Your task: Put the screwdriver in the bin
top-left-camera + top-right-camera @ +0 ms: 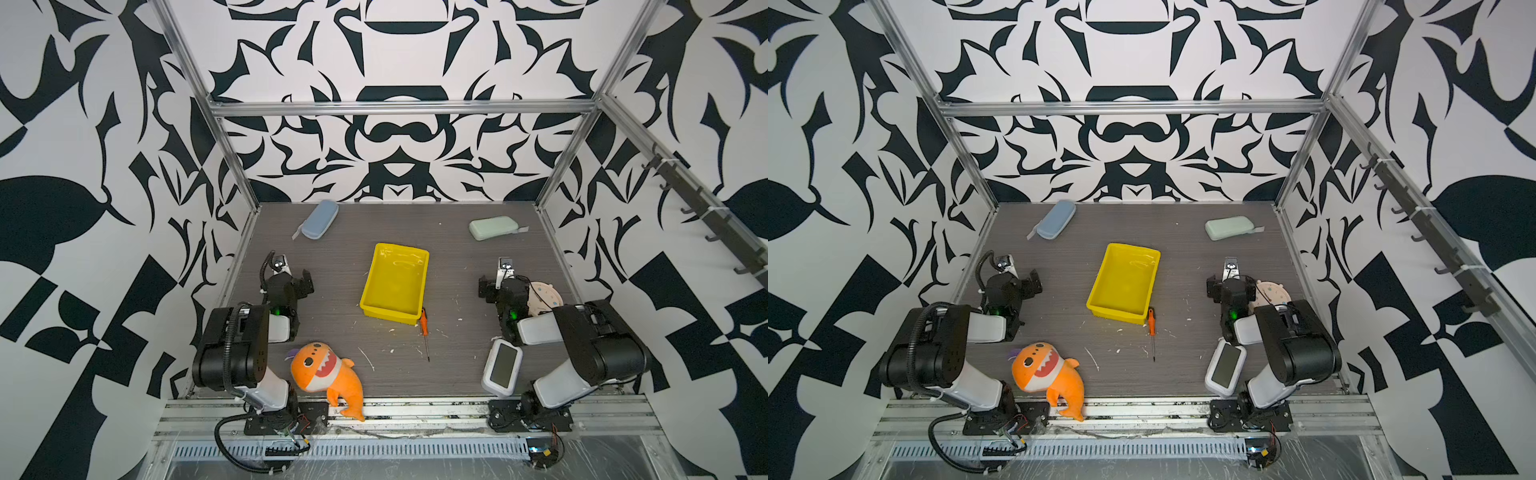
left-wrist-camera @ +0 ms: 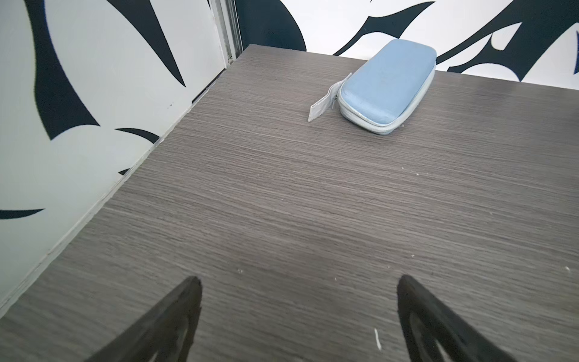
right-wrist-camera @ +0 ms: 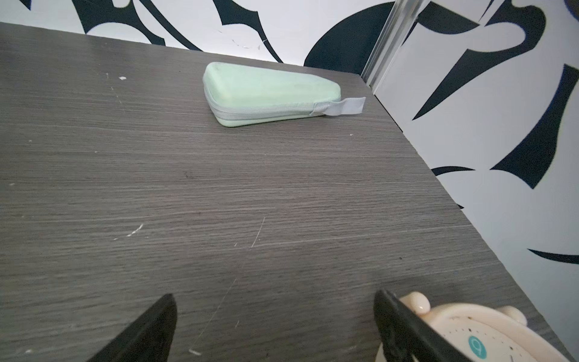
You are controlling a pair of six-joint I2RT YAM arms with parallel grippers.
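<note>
Grey wood-grain surface [image 1: 457, 374]: a slim orange-handled screwdriver [image 1: 424, 328] lies just beside the shallow yellow plastic bin [image 1: 388, 316], not yet inside. Left fingers [image 2: 175, 313] and right fingers [image 3: 150, 329] stand apart, empty, far from the bin.

A robotics lab test cell: an aluminium-profile frame [image 1: 399, 109] carries walls [image 1: 83, 124] printed with bold black-and-white patterns around a grey wood-grain bench [image 1: 399, 374]. A left arm [image 1: 237, 349] and a right arm [image 1: 598, 349] are bolted to a metal rail [image 1: 415, 409].
</note>
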